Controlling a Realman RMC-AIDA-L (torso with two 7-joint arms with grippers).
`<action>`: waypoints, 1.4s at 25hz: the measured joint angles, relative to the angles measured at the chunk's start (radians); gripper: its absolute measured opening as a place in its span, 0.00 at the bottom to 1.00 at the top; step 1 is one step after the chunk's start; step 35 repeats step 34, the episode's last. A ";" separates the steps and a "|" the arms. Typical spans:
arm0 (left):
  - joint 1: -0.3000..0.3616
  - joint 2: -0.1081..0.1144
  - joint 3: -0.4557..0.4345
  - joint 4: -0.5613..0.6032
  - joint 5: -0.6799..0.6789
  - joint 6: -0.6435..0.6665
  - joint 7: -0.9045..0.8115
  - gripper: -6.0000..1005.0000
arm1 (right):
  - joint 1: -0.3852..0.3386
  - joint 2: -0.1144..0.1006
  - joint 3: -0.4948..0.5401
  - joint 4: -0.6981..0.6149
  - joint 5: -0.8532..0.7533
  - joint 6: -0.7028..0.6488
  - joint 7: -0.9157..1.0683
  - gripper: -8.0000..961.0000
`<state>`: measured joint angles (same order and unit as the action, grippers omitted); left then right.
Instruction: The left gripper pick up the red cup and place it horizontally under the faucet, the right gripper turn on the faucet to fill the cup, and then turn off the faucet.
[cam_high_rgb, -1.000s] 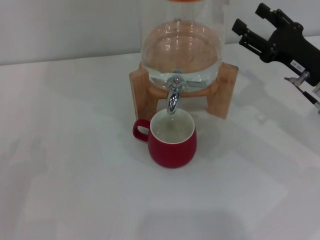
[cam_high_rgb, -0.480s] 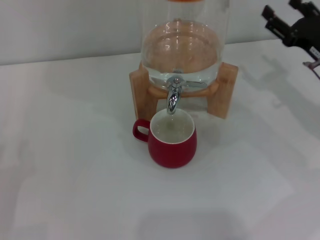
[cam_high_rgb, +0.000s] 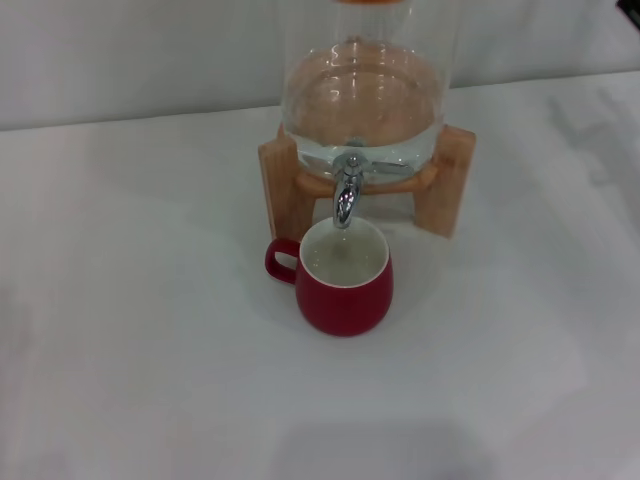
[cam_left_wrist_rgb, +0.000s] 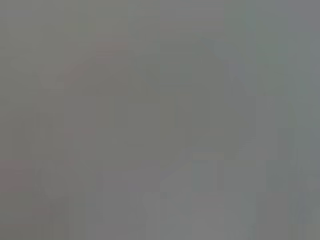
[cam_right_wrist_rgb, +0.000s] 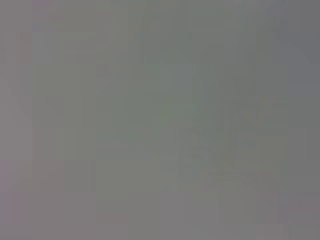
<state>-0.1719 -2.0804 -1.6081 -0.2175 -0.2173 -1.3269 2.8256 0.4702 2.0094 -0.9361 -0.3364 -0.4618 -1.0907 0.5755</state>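
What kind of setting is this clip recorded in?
Probably a staged test bench, not a real kitchen: a plain white table against a bare wall, holding only a glass water dispenser on a wooden stand and a red cup under its faucet.

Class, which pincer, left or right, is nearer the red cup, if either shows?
Neither can be named: only the tip of the right pincer shows, at the top right edge of the head view. The red cup stands alone under the faucet, and both wrist views show nothing recognisable.

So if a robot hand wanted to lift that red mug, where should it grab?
Probably by the rounded body of the red cup, closing from the robot's left or the near side. The faucet hangs over its open top and the loop handle looks small.
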 joint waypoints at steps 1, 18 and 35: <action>-0.004 0.000 -0.010 0.002 -0.005 0.000 0.000 0.48 | 0.001 0.001 0.013 0.000 0.008 0.006 0.005 0.86; -0.003 -0.006 -0.068 0.017 -0.062 -0.011 0.000 0.48 | -0.055 0.000 0.003 0.012 0.101 -0.003 0.050 0.84; 0.003 -0.006 -0.060 0.123 -0.061 -0.090 0.000 0.48 | -0.094 0.000 -0.144 0.038 0.097 -0.121 -0.012 0.86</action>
